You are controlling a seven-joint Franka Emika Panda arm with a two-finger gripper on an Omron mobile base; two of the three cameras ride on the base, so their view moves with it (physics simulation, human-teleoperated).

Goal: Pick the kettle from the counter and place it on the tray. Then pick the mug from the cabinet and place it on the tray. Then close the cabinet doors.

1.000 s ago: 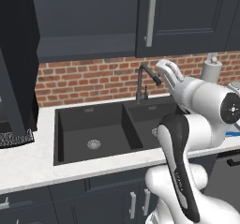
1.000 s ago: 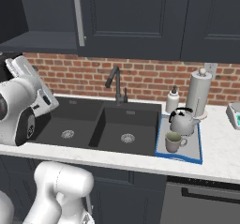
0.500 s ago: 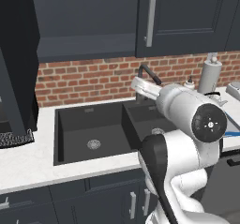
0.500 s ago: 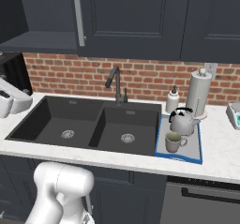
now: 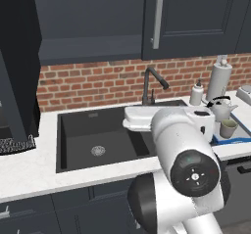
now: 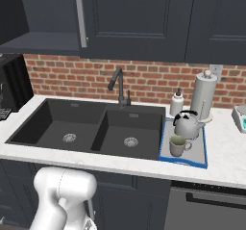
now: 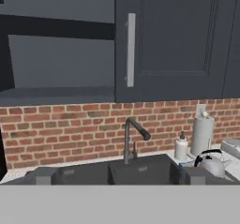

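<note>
Holds nothing in the hand view: gripper point(image 7: 118, 177) spread wide, both dark tips far apart at the bottom edge with bare space between. Faces the brick wall and the cabinet point(image 7: 56, 63) above it. Finds the open compartment and its dark shelf point(image 7: 56, 28) up and to the left of the hand, and a shut door point(image 7: 178, 40) with a long silver handle point(image 7: 131, 49) straight above. Shows the faucet point(image 7: 133, 141) just ahead and below, over the black sink point(image 7: 140, 171). Places the kettle point(image 7: 211, 164) low to the right of the hand, with a soap bottle point(image 7: 181, 148) and a paper towel roll point(image 7: 202, 134) behind it by the wall.

Shows in the left base view the white arm point(image 5: 181, 150) reaching over the sink, hand end pointing toward the wall. Puts the tray point(image 5: 230, 141) on the counter point(image 5: 29, 169) well to the right of the hand, with kettle and mug point(image 5: 228, 128) both standing on it, mug nearer the front edge. Catches one door point(image 5: 19, 57) swung open far to the left.

Confirms in the right base view kettle and mug upright on the blue-rimmed tray, just right of the sink, mug in front of the kettle and close beside it. Leaves the left compartment uncovered beside the shut door.
</note>
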